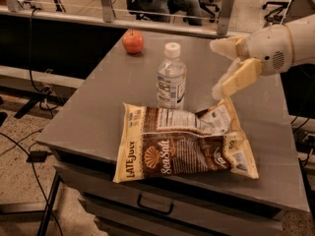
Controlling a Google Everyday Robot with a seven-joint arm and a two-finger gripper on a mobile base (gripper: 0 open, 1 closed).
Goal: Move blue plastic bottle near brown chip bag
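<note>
The blue plastic bottle point(171, 77), clear with a white cap and white label, stands upright on the grey table point(98, 107), just behind the far edge of the brown chip bag point(182, 144). The bag lies flat near the table's front edge, showing "LATE JULY" and "Sea Salt". My gripper point(216, 67) is to the right of the bottle, apart from it, with its cream fingers point(240, 77) spread open and nothing between them. It hovers above the bag's far right corner.
A red-orange apple point(133, 42) sits at the table's far left corner. A drawer with a handle point(155, 204) is under the table front. A rail, chairs and a seated person are behind the table. Cables lie on the floor at the left.
</note>
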